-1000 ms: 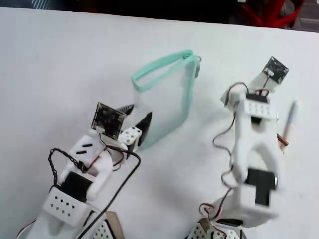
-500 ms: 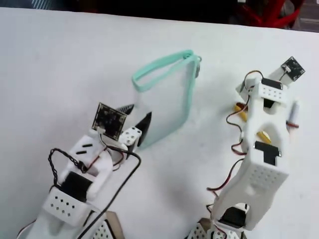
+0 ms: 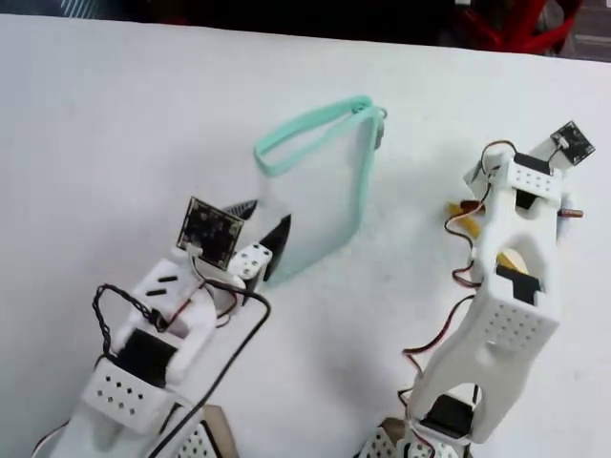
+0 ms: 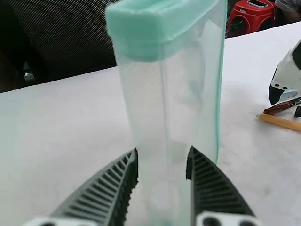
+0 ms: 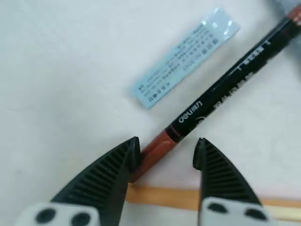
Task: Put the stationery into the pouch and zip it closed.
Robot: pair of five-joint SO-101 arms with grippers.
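1. Pouch (image 3: 323, 186), translucent with mint trim, sits mid-table (image 3: 115, 114). The left gripper (image 4: 162, 188) is clamped on its end, and the open mouth is at the far end.
2. The right gripper (image 5: 164, 155) is part open, well apart from the pouch. Its jaws straddle the brown end of a black pen (image 5: 221, 89); one finger may touch it, but we cannot confirm this.
3. A yellow pencil (image 5: 188, 197) lies just beside the pen, and a pale blue label (image 5: 186, 56) lies near.
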